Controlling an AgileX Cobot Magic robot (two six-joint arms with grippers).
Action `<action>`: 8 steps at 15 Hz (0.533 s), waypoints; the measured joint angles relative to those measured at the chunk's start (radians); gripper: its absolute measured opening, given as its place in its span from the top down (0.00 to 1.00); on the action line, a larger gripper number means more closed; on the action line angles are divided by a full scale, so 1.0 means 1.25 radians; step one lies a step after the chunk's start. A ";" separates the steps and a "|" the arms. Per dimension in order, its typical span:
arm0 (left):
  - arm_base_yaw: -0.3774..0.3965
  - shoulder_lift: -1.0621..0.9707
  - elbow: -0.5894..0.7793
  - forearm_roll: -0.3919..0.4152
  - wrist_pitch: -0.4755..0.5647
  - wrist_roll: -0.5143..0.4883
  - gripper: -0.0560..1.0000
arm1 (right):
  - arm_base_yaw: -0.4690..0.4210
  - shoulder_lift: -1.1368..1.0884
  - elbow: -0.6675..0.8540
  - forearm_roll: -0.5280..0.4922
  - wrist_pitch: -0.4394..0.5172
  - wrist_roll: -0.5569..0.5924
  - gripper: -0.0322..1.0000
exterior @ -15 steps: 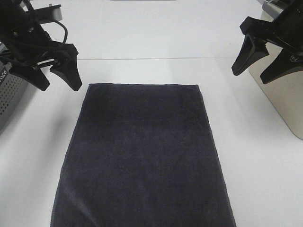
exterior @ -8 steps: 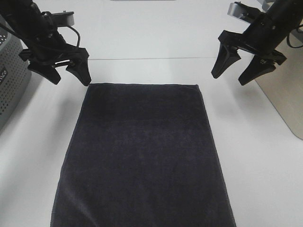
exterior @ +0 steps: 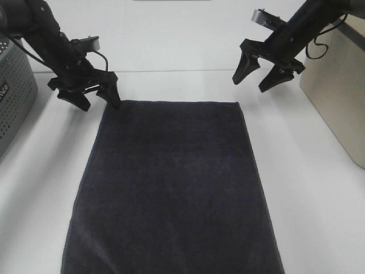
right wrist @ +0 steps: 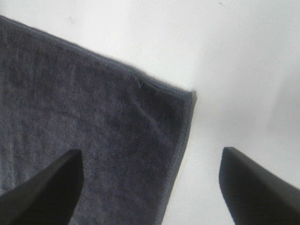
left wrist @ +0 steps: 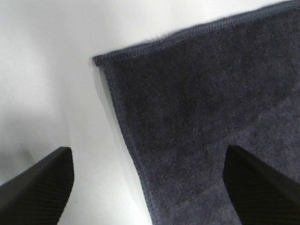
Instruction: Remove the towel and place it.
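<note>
The dark charcoal towel (exterior: 171, 188) lies flat on the white table, its long side running toward the camera. My left gripper (exterior: 98, 103) is open and low at the towel's far left corner, one finger over the corner and one over bare table. The left wrist view shows that corner (left wrist: 98, 60) between the open fingers. My right gripper (exterior: 253, 82) is open and hovers above and just behind the far right corner. The right wrist view shows that corner (right wrist: 191, 93) between the open fingers. Both grippers are empty.
A grey perforated basket (exterior: 14, 85) stands at the left edge. A beige box (exterior: 336, 85) stands at the right edge. The white table (exterior: 308, 188) shows bare on both sides of the towel and behind it.
Both arms have come down and inward toward the towel's far corners. The left gripper now sits at the left corner; the right has moved left toward the right corner. The towel has not moved.
</note>
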 joint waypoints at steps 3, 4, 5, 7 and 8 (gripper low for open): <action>0.000 0.038 -0.034 -0.007 -0.001 0.010 0.18 | 0.000 0.049 -0.019 0.011 0.001 -0.002 0.21; 0.000 0.041 -0.038 -0.013 -0.002 0.018 0.18 | 0.000 0.062 -0.019 0.012 0.002 -0.002 0.21; 0.000 0.046 -0.040 -0.019 -0.002 0.021 0.18 | 0.000 0.076 -0.019 0.013 0.002 -0.002 0.21; 0.000 0.050 -0.046 -0.030 -0.004 0.023 0.18 | 0.000 0.091 -0.020 0.019 0.002 -0.002 0.21; 0.000 0.052 -0.046 -0.037 -0.007 0.023 0.18 | 0.000 0.093 -0.020 0.020 0.002 -0.002 0.21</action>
